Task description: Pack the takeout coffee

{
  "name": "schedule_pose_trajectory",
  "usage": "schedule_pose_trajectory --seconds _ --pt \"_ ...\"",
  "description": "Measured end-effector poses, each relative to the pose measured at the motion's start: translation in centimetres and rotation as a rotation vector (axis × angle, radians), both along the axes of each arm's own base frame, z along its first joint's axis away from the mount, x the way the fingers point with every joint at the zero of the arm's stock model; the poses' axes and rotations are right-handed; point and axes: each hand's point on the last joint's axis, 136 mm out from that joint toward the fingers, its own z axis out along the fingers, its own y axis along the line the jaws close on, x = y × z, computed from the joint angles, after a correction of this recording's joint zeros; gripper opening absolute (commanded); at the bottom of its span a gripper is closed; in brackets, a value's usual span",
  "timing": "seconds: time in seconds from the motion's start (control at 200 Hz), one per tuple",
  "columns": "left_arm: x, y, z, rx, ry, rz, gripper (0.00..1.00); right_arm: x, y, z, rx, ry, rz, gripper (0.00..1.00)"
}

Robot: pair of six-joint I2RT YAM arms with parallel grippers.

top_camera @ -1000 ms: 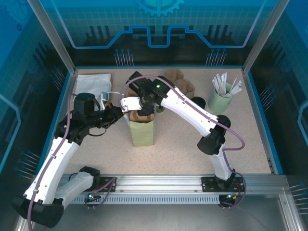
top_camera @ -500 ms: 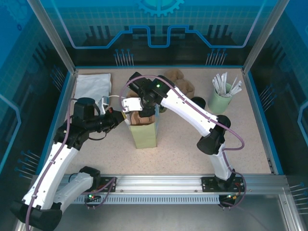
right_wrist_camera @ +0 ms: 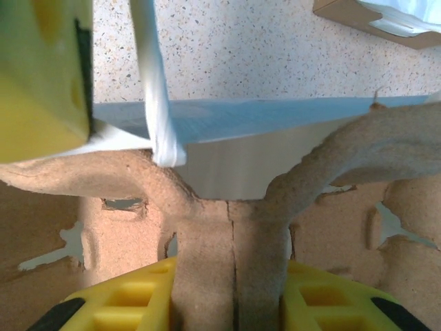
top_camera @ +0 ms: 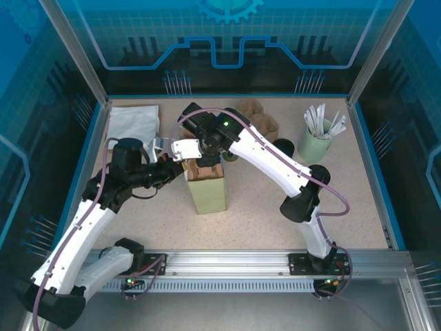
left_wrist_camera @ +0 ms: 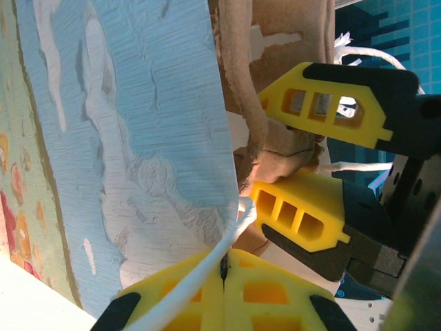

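A pale green paper bag (top_camera: 209,195) stands upright mid-table. A brown pulp cup carrier (top_camera: 204,169) sits in its open top. My right gripper (right_wrist_camera: 231,303) is shut on the carrier's central handle (right_wrist_camera: 231,255), reaching down from above (top_camera: 201,156). My left gripper (left_wrist_camera: 224,276) is shut on the bag's white string handle (left_wrist_camera: 207,272) at the bag's left rim (top_camera: 173,169). The bag's wall (left_wrist_camera: 138,138) is close in the left wrist view. The small olive-green coffee cup (top_camera: 230,156) peeks out just behind the right arm, mostly hidden.
A pale green cup of white sticks (top_camera: 317,141) stands at the back right, with a black lid (top_camera: 282,146) beside it. Spare brown carriers (top_camera: 258,114) lie at the back, and a flat white bag (top_camera: 134,123) at the back left. Blue walls enclose the table.
My left gripper has moved a little right with the string handle. The bag has shifted slightly right, and the carrier still sits in its mouth.
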Motion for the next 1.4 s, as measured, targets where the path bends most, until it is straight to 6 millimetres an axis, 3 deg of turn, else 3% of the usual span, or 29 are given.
schedule_pose_trajectory --seconds 0.305,0.615,1.036,1.401 --pt "0.1 -0.1 -0.2 0.011 0.001 0.003 0.00 0.0 0.1 -0.1 -0.007 -0.005 0.010 0.33" --pt "-0.4 0.4 -0.7 0.041 0.014 0.025 0.00 0.3 0.9 -1.6 -0.017 0.015 0.008 0.33" --pt "-0.7 1.1 -0.6 0.060 0.008 0.053 0.00 1.0 -1.1 -2.0 -0.103 -0.041 -0.035 0.33" --pt "-0.9 1.0 -0.1 0.051 -0.018 0.041 0.00 0.3 -1.1 -1.9 -0.083 -0.005 -0.036 0.32"
